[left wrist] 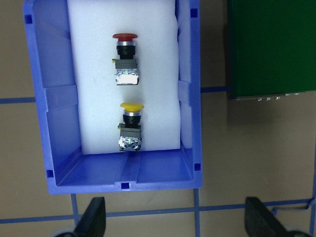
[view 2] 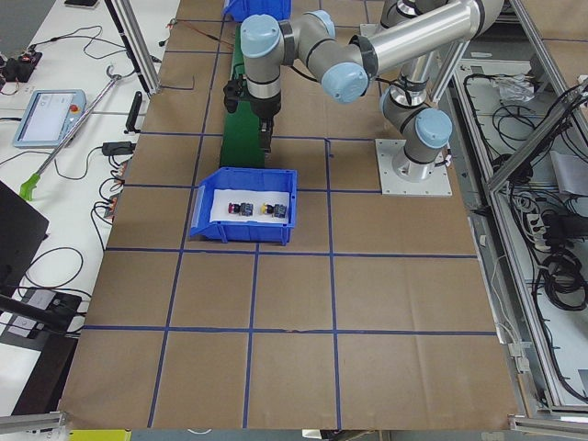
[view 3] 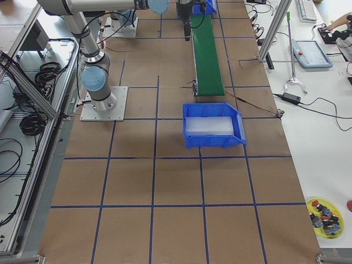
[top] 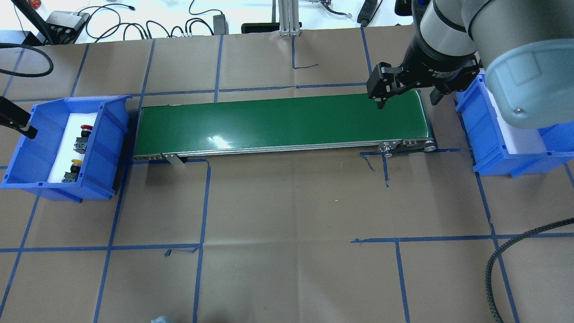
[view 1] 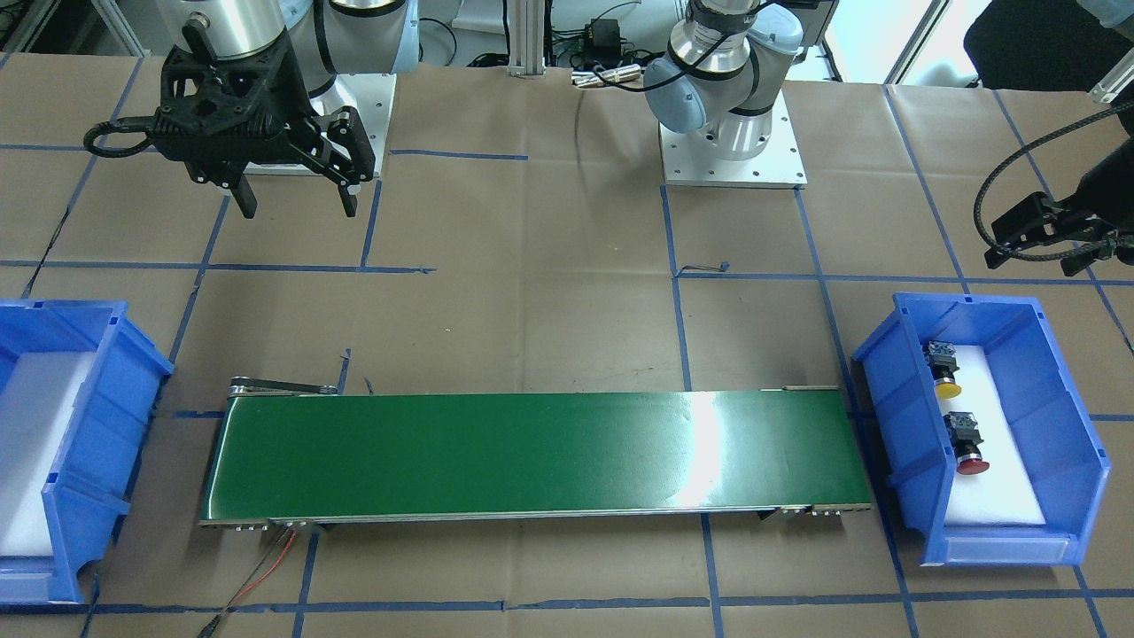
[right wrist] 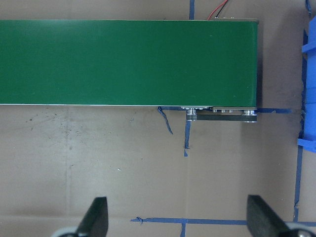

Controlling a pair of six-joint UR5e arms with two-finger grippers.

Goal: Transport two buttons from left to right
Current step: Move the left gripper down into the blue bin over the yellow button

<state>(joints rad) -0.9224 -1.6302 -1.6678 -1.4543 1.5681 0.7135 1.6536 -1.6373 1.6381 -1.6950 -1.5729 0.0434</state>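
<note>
Now: left gripper (left wrist: 175, 219) wide outside bin (left wrist: 54, 98) wall; right gripper (right wrist: 177, 217) wide beside belt (right wrist: 128, 61) edge; buttons (left wrist: 131, 126) mid-bin.

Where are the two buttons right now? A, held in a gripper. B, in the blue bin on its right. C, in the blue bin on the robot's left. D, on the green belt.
C: the yellow button and the red button both lie inside the left bin.

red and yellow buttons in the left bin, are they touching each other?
Apart. The left wrist view looks straight down on them and shows a strip of bare white foam between the red button and the yellow button.
</note>
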